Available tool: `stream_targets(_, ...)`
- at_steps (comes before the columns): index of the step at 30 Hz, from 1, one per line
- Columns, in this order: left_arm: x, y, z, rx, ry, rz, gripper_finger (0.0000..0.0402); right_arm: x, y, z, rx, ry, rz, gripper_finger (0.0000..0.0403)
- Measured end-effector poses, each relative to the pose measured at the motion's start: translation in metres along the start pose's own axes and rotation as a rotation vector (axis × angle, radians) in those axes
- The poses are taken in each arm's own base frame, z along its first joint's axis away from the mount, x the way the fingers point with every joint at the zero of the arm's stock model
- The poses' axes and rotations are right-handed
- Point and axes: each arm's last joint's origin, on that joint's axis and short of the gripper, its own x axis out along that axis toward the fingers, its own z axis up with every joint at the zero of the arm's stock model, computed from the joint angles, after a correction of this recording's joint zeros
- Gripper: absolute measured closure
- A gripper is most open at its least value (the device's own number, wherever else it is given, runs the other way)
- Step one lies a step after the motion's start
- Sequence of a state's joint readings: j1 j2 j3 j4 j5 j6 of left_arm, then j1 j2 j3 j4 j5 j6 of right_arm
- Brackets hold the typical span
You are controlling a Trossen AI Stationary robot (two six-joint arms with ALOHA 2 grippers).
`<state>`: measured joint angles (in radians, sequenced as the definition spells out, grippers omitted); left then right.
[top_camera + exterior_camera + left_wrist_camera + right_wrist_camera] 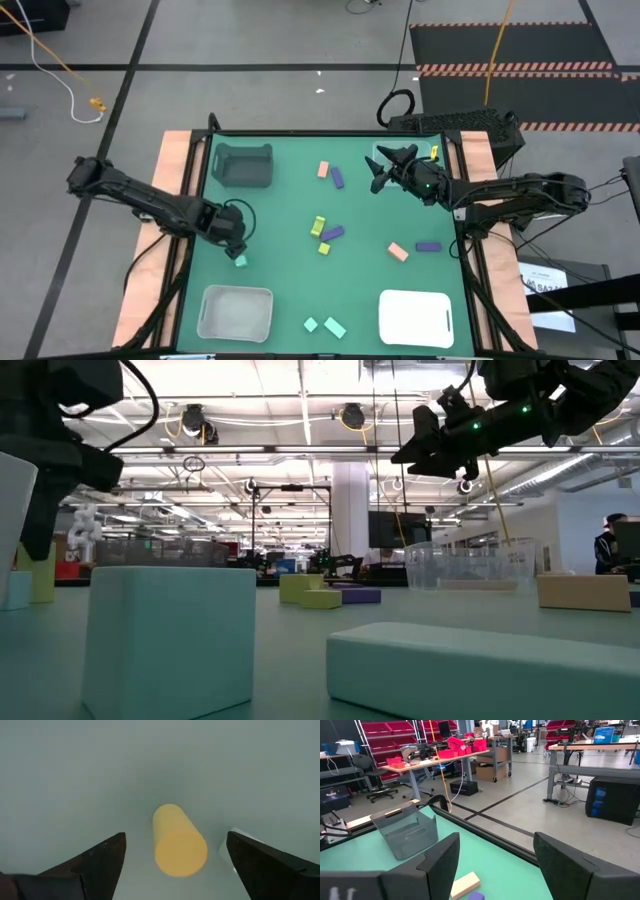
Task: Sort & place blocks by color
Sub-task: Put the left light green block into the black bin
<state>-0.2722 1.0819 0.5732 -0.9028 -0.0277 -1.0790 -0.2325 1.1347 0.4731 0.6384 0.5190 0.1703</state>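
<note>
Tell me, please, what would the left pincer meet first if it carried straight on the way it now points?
Most likely the small yellow block on the green table mat. The open left pincer points down over it, and its wrist view shows another block's pale corner by one finger. Depth is unclear.

Left arm [140,200]: black, slender jointed links with rounded housings at the joints; a thin black cable loops beside the wrist. Left gripper [236,247]: two dark, wedge-shaped fingers [100,865] tapering to blunt tips, matte surface. Right arm [510,195]: same black build, bulkier casing toward the base. Right gripper [385,165]: black, angular fingers [437,862] with flat faceted faces; small green indicator lights glow on the wrist housing [478,426].
</note>
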Motion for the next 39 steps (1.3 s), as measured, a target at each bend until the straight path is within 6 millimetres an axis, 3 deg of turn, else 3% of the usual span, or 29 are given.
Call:
stream_targets(5, 0.01, -0.005, 0.003, -0.014, 0.016, 0.031, 0.0114, 0.0, 0.0, 0.0, 0.0, 0.001, 0.0, 0.0156)
stream_targets(11, 0.015, -0.007, 0.003, -0.042, 0.029, 0.059, 0.0269, 0.0, 0.0, 0.0, -0.002, 0.005, -0.001, 0.0156)
stream_targets(12, 0.015, -0.007, 0.003, -0.047, 0.027, 0.059, 0.0276, 0.0, 0.0, -0.001, -0.004, 0.007, -0.001, 0.0156)
stream_targets(19, 0.008, -0.012, 0.01, -0.035, -0.039, 0.054, 0.0275, 0.0, -0.001, -0.004, -0.003, 0.038, -0.006, 0.0156)
stream_targets(24, -0.012, -0.031, 0.031, 0.062, -0.208, -0.047, 0.0275, 0.0, -0.001, -0.005, 0.021, 0.051, -0.01, 0.0156)
stream_targets(32, -0.066, -0.084, 0.074, 0.402, -0.767, -0.484, 0.0275, 0.0, -0.001, -0.005, 0.023, 0.052, -0.01, 0.0156)
stream_targets(39, -0.114, -0.101, 0.085, 0.574, -1.273, -0.652, 0.0275, 0.0, -0.001, -0.005, 0.053, 0.051, -0.011, 0.0156)
